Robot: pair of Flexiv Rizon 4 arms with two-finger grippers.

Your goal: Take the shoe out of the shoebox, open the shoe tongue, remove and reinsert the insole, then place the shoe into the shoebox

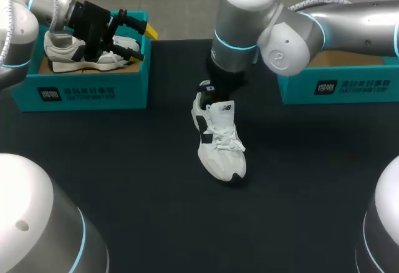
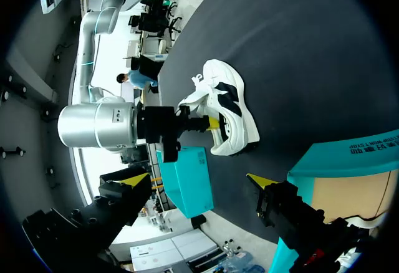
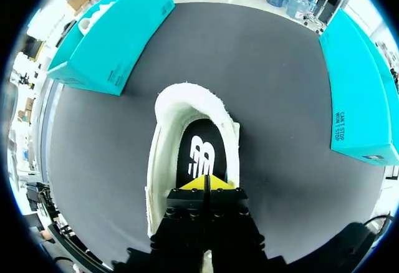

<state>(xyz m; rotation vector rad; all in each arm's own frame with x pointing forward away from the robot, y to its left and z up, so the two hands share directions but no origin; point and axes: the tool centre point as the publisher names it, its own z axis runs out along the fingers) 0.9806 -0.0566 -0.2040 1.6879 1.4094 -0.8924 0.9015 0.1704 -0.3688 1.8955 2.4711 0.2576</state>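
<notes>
A white shoe (image 1: 219,141) with black panels lies on the black table, toe toward me. My right gripper (image 3: 204,183) is shut, its yellow tips pressed together down in the shoe's opening, right over the black insole (image 3: 199,153); nothing shows between them. In the head view this right gripper (image 1: 210,92) sits at the shoe's heel end. A second white shoe (image 1: 67,52) rests in the left teal shoebox (image 1: 93,91). My left gripper (image 1: 142,41) hangs open over that box's right end, holding nothing. From the left wrist, the left gripper (image 2: 198,178) looks across at the table shoe (image 2: 229,108).
A second teal shoebox (image 1: 349,86) stands at the back right, under my right arm. In the right wrist view the left box (image 3: 106,42) and the right box (image 3: 358,80) flank the shoe.
</notes>
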